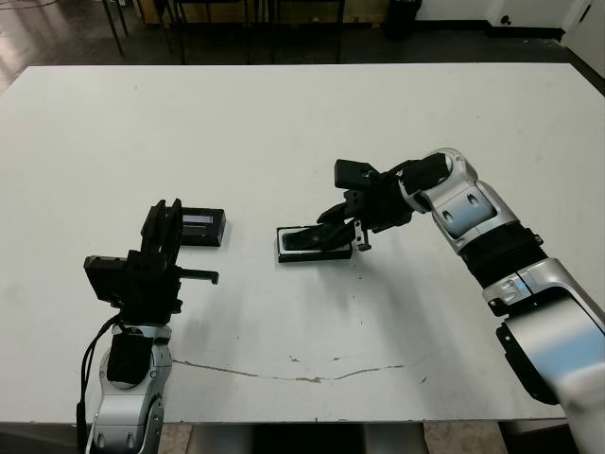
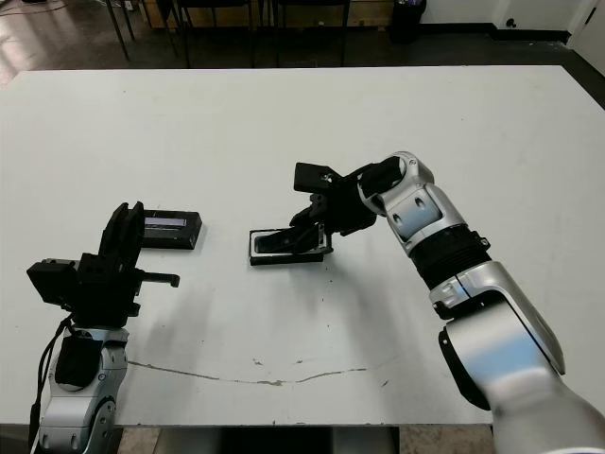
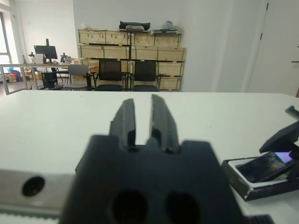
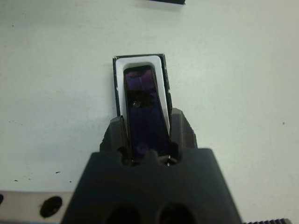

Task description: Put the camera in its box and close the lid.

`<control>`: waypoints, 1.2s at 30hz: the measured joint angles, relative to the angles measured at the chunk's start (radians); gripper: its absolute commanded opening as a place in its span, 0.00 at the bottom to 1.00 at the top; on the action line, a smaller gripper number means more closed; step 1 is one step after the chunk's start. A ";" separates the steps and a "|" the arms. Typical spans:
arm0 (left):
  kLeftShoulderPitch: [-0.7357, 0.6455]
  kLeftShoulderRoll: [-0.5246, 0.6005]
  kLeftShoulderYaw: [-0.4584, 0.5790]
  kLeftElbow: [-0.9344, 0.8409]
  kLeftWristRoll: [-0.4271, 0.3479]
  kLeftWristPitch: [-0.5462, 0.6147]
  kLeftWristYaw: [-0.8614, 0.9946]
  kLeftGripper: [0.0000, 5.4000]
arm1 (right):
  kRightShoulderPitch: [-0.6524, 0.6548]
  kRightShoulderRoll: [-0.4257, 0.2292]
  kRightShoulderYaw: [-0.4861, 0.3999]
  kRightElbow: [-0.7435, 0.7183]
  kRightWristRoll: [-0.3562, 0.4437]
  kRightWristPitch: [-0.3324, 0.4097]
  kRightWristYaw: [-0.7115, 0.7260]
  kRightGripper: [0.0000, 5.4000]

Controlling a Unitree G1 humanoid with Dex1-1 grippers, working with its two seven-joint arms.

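Observation:
The box, a shallow black tray with white lining, lies at the table's middle. The camera, a slim black bar with a purplish face, slants into it: the far end is down in the lining, the near end raised. My right gripper is shut on that raised end, its fingers on either side of the bar. The lid, a black slab with a pale strip, lies flat to the left. My left gripper hovers just short of the lid, fingers close together and holding nothing.
A thin dark scratch runs across the white table near its front edge. Beyond the table's far edge stand chairs and wooden crates.

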 measured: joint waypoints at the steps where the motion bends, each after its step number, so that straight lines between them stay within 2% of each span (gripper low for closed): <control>1: 0.000 -0.001 0.000 0.000 0.000 0.000 0.000 0.00 | 0.000 0.003 0.000 0.002 -0.001 0.000 -0.001 0.04; 16: 0.001 -0.001 0.002 0.007 0.001 -0.017 0.000 0.00 | 0.018 0.009 -0.001 -0.015 -0.006 -0.008 -0.048 0.04; 20: 0.001 -0.001 0.002 0.008 0.000 -0.017 0.000 0.00 | 0.050 -0.006 -0.006 -0.075 -0.014 0.004 -0.073 0.19; 25: 0.000 -0.001 0.002 0.016 0.000 -0.018 -0.001 0.00 | 0.118 -0.027 -0.031 -0.169 -0.009 -0.057 -0.127 0.38; 30: 0.000 -0.001 0.003 0.017 -0.001 -0.018 -0.001 0.00 | 0.135 -0.081 -0.073 -0.212 0.009 -0.131 -0.137 0.58; 36: -0.001 -0.001 0.004 0.019 -0.001 -0.017 -0.004 0.00 | 0.136 -0.113 -0.120 -0.251 0.049 -0.108 -0.136 0.83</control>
